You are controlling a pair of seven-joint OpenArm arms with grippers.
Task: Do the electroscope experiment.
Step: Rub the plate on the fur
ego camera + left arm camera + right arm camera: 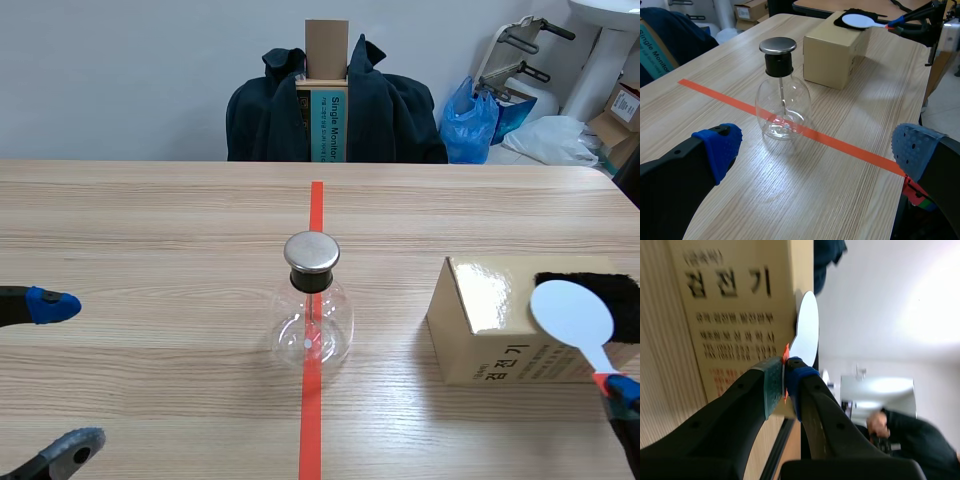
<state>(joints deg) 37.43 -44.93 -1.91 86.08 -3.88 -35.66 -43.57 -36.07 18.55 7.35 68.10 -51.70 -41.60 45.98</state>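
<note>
My right tool (785,374) is clamped on the orange handle of the round white plastic paddle (572,315), its disc over the black fuzzy cloth (618,295) on the tan cardboard box (480,320). My left tool (816,149) gapes wide, empty. Charging looks like the step in hand. Next, I judge, the disc goes toward 9 o'clock, to the metal-capped clear glass electroscope flask (312,300) mid-bench (150,230).
</note>
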